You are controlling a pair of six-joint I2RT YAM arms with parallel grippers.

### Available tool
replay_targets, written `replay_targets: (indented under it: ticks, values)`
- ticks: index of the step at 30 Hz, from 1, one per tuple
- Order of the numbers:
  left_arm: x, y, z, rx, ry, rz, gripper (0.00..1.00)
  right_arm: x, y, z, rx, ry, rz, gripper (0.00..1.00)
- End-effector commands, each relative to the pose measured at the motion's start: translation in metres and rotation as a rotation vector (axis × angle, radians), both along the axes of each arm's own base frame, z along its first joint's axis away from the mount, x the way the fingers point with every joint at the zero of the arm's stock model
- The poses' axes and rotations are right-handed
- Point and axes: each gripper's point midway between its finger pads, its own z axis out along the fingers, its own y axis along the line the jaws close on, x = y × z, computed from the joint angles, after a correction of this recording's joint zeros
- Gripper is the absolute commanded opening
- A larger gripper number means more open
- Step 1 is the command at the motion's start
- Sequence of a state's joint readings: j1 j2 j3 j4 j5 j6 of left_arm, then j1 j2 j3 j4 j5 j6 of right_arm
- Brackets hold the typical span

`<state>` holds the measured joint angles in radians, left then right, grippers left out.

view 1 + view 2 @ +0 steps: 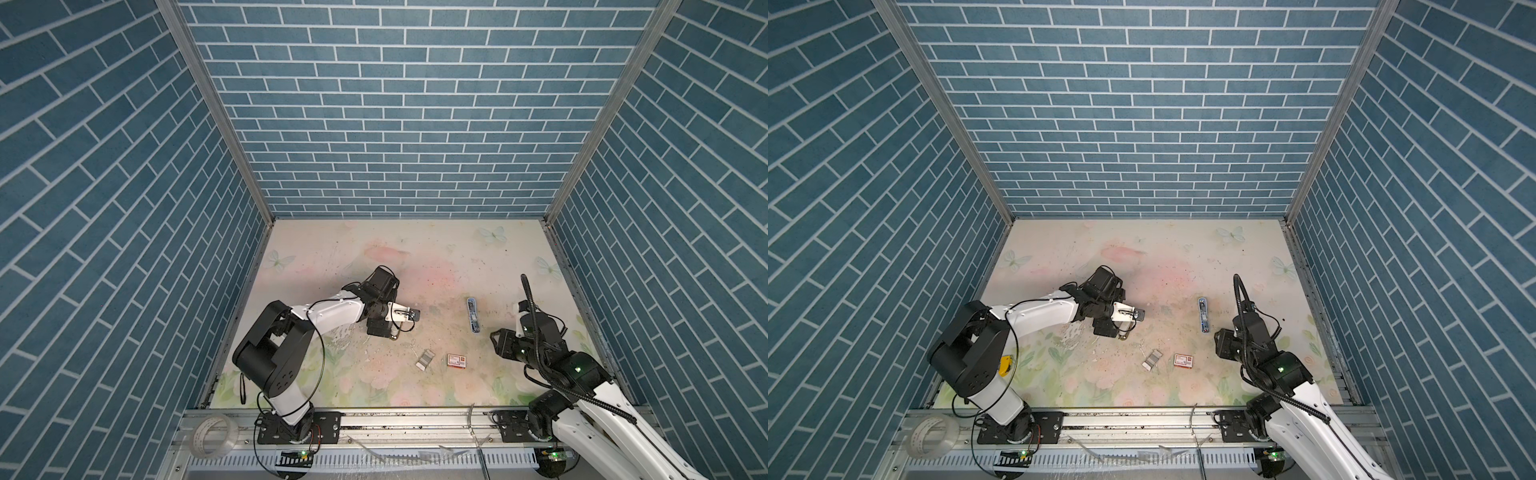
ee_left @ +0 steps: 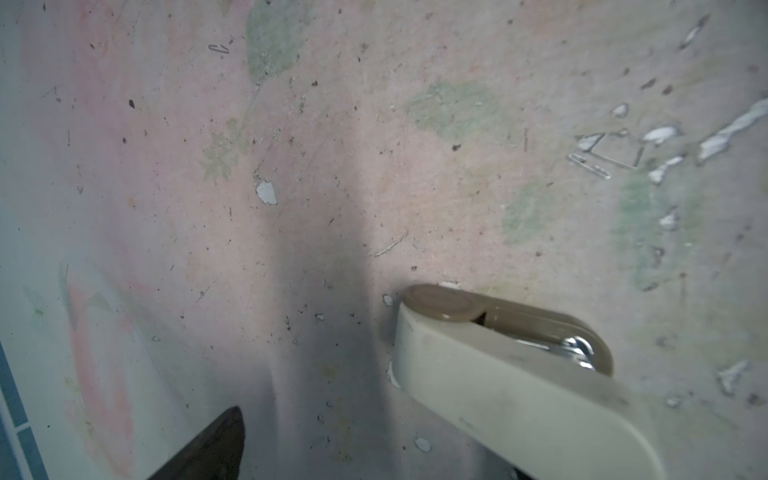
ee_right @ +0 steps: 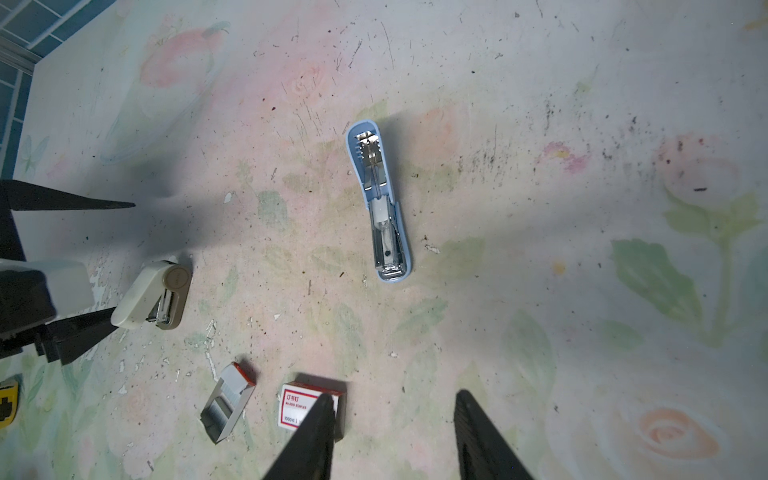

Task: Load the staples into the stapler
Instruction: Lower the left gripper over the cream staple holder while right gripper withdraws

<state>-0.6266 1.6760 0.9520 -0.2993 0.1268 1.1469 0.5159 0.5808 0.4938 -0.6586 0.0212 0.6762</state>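
My right pincer (image 3: 395, 395) hangs part-spread and empty at the frame's bottom, staples (image 3: 219, 411) lying in their open tray (image 3: 235, 382) further left, blue stapler (image 3: 382, 216) up at centre.

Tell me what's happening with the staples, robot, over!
Left gripper open, cream stapler by one finger. Right gripper open, empty. Staples in their tray, blue stapler lying open. Red-white box beside tray, nothing blocking.
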Motion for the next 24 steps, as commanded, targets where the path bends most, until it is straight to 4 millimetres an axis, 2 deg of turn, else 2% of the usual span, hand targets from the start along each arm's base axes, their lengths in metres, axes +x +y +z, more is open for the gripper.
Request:
replay_targets:
  ticks: [1,10,19,24]
  values:
    - [0.003,-0.001,-0.012,-0.01,0.012,0.023,0.99,0.0,-0.002,-0.003,-0.001,0.004,-0.016,0.48]
    - [-0.007,-0.008,-0.008,-0.071,0.075,0.059,1.0,0.001,-0.001,-0.005,-0.009,0.008,-0.011,0.48]
    - [-0.033,-0.011,-0.015,-0.074,0.114,0.045,1.0,0.005,0.002,-0.007,-0.004,0.009,-0.007,0.48]
    - [-0.044,-0.017,-0.012,-0.08,0.111,0.026,0.99,0.006,0.004,-0.008,-0.001,0.01,-0.003,0.48]
